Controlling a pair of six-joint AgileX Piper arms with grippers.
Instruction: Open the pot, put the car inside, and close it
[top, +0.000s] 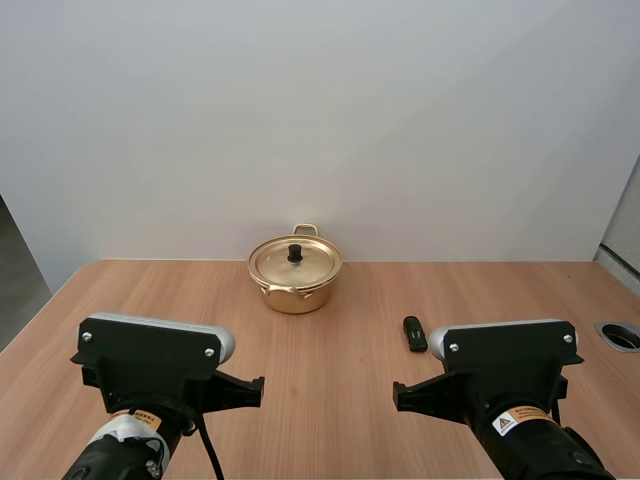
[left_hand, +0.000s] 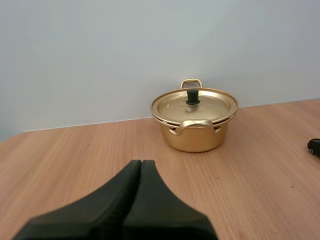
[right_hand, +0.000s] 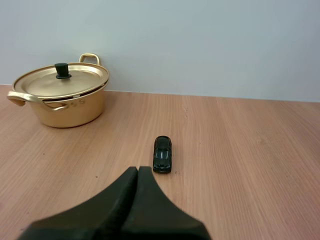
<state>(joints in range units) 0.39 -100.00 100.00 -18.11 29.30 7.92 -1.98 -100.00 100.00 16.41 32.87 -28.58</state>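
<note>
Our left gripper (left_hand: 141, 162) hangs low over the near part of the tabletop (top: 330, 400), its fingers pressed together into one dark wedge and holding nothing. It points at the gold pot (top: 295, 288), which stands well ahead near the middle of the far edge. The lid (top: 295, 264) sits on the pot, and nothing touches its black knob (top: 295, 252).

That knob is small and the lid looks slick. If we pinch it off-centre, the lid could tip, slide back onto the rim, or drag the light pot along the wood. If we come down with the fingers unspread, we would only push the lid.

Right of the pot and nearer to us, well apart from it, the toy car (right_hand: 162, 153) lies on bare wood toward the right edge. It probably rolls, so a nudge from one finger could send it off. It is also low, so the tips may scrape the wood. We cannot tell which end is its front.

Our right gripper (right_hand: 138, 169) hangs just short of the car, its fingers likewise closed on nothing.
</note>
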